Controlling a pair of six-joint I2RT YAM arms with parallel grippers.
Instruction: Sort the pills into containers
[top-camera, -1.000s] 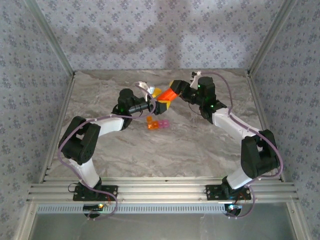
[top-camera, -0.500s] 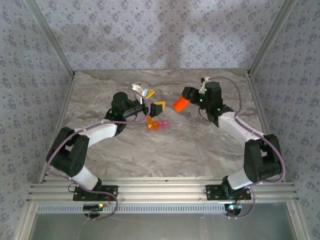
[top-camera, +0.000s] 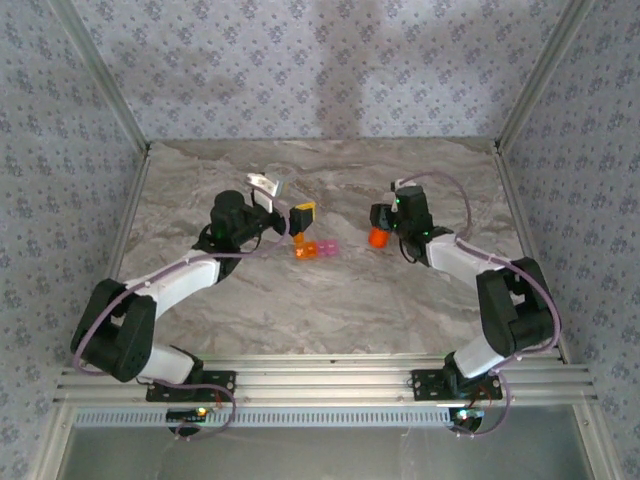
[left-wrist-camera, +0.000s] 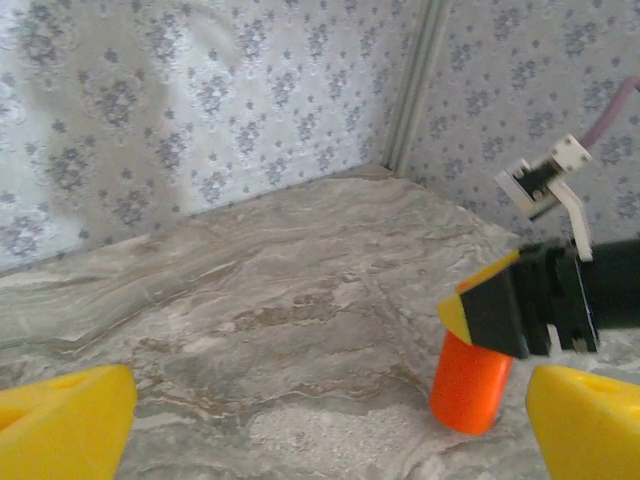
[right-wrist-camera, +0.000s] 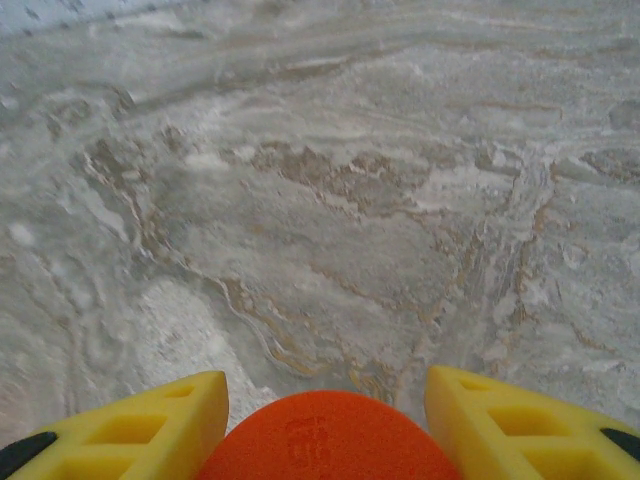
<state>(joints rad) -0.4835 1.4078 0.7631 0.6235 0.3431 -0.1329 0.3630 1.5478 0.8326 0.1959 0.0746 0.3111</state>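
From the top view we see the whole layout. The containers (top-camera: 313, 249), two tiny joined translucent plastic cubes, orange on the left and pink on the right, sit on the marbled grey tabletop (top-camera: 330, 300). They are just in front of the left gripper (top-camera: 285, 200) and well apart from the right gripper (top-camera: 378, 226). The left gripper's jaws stand spread as wide as they go, with nothing between them. The right gripper is closed around the top of a tall orange cylindrical bottle (top-camera: 377, 238).

The left wrist view gives us what the top view cannot: the bottle (left-wrist-camera: 468, 385) from the side, roughly upright with its base still above the tabletop, and the right gripper's dark finger clamped over its upper end. The left gripper's own yellow fingertips (left-wrist-camera: 60, 420) sit far apart at the bottom corners, with bare tabletop between them.

The right wrist view adds the bottle's round orange cap (right-wrist-camera: 330, 440) from above, wedged between the two yellow fingers (right-wrist-camera: 130, 430). Its lower half is cut off by the frame, and a faint embossed mark on it is too blurred to read.

The cap hides whatever the bottle holds. The containers are too small in the top view for us to tell whether their lids are open or whether anything lies in either compartment.
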